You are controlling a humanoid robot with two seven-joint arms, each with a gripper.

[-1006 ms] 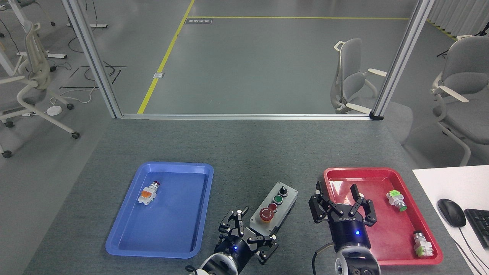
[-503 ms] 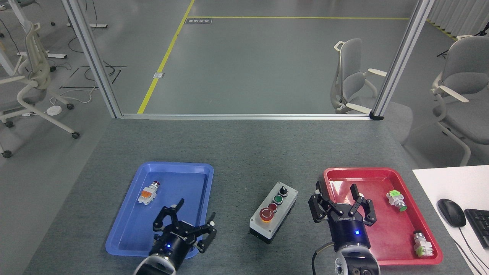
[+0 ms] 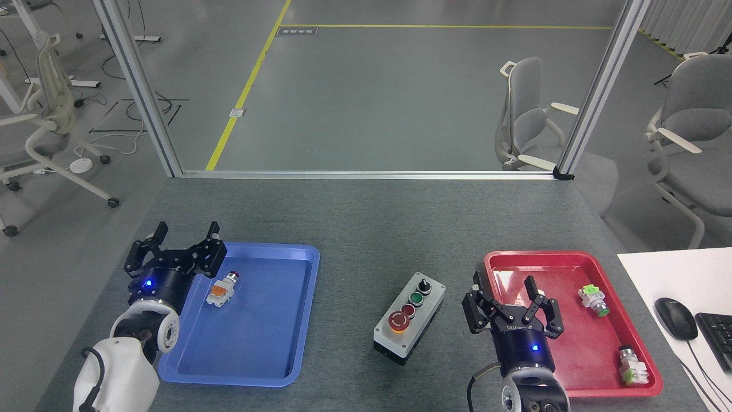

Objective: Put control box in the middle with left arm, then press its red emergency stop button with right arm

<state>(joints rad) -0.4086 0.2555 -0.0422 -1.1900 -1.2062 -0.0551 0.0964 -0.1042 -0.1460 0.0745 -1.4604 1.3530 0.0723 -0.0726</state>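
Now L gripper moved off control box to blue tray edge, empty

You had one control box, two trays, blue and red, three loose pushbutton parts, two grippers, one mouse.

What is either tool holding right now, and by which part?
Nothing. The left tool is open and empty at the blue tray's left edge; the right tool is open and empty beside the control box, which sits free on the table.
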